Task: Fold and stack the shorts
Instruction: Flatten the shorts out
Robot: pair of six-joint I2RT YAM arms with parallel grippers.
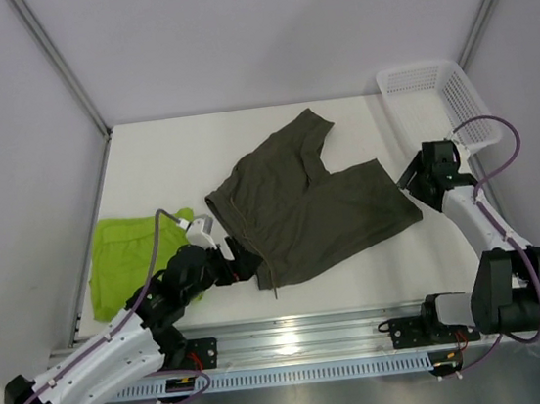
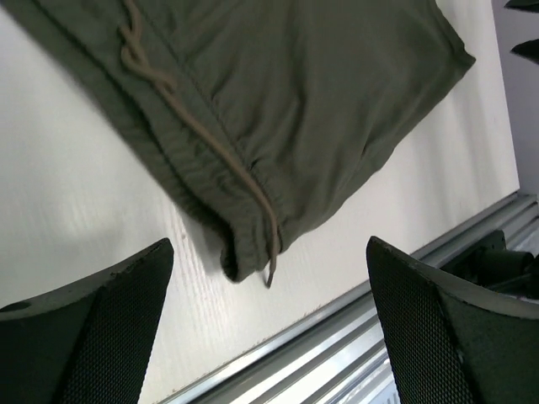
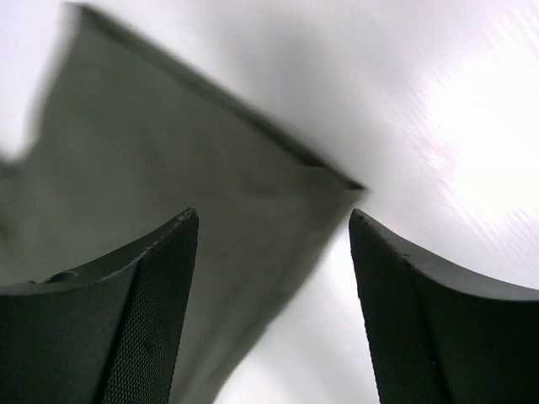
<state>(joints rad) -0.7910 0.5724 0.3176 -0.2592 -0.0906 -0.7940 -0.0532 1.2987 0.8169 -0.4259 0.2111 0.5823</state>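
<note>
While the left pincer [image 2: 268,252] and right pincer [image 3: 274,219] hover open over the dark olive-grey cloth shorts [image 1: 305,203], a shallow nip may catch only the thin cord drawstring [image 2: 253,181] or, seemingly, nothing.

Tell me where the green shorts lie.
Top view: the lime green shorts lie near the left edge of the table, left of the olive shorts.

A white counter [image 1: 146,158] sits boxed in by plain pale grey walls [image 1: 258,26] at the back and both sides, with slim metal posts [image 1: 58,60] in the far corners. A ribbed aluminium rail [image 1: 296,335] along its near edge catches bright light.
</note>
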